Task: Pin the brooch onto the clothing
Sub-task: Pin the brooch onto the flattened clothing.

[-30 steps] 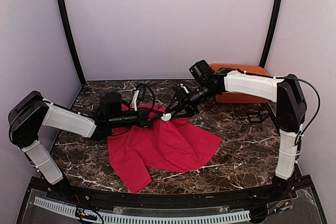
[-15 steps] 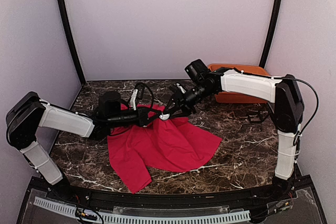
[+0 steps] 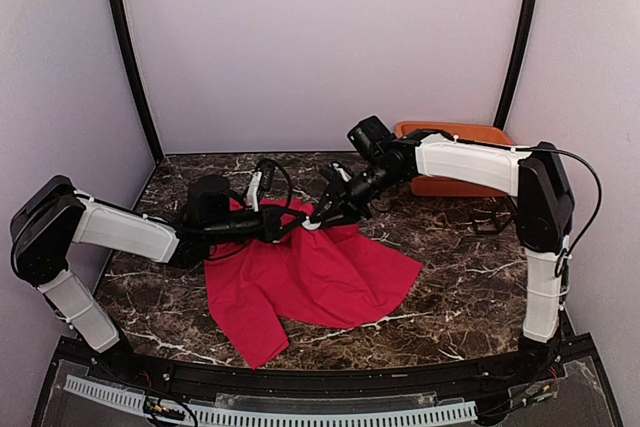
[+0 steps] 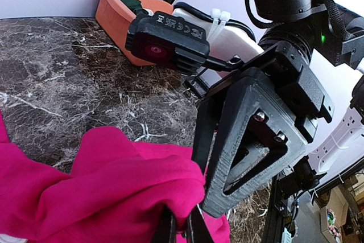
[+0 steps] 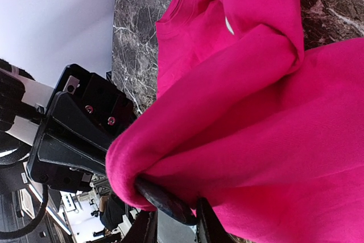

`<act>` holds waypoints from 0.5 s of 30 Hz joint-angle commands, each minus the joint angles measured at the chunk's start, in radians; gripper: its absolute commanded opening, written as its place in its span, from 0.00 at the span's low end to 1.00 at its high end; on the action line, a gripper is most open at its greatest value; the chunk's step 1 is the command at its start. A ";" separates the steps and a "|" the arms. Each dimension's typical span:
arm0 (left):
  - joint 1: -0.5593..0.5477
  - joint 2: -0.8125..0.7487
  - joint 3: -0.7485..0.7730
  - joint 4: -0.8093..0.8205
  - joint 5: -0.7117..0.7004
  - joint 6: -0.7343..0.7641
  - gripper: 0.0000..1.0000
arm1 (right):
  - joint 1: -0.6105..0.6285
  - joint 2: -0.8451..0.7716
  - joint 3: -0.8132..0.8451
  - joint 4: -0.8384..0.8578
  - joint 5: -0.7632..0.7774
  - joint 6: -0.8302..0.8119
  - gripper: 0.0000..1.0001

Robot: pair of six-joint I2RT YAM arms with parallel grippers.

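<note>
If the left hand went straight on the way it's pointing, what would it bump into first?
The left hand is shut on a fold of the red T-shirt. Just past that fold, it would likely strike the right hand, whose black fingers look very close ahead.

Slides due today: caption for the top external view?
Left gripper pinches a raised fold of the red T-shirt; right gripper meets it at that fold.
</note>
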 commanded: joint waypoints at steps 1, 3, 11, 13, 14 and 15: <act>-0.005 -0.045 -0.017 0.013 0.003 0.018 0.01 | 0.013 0.024 0.035 0.011 0.009 -0.002 0.19; -0.006 -0.046 -0.018 0.014 0.005 0.018 0.01 | 0.013 0.025 0.034 0.011 0.009 -0.001 0.19; -0.007 -0.046 -0.019 0.019 0.005 0.018 0.01 | 0.012 0.023 0.049 0.011 -0.022 -0.010 0.28; -0.007 -0.049 -0.020 0.017 0.004 0.019 0.01 | 0.013 0.016 0.049 0.011 -0.034 -0.018 0.29; -0.007 -0.050 -0.020 0.016 0.004 0.020 0.01 | 0.012 0.012 0.046 0.010 -0.035 -0.022 0.30; -0.007 -0.053 -0.021 0.015 0.002 0.021 0.01 | 0.010 0.006 0.042 0.009 -0.037 -0.029 0.30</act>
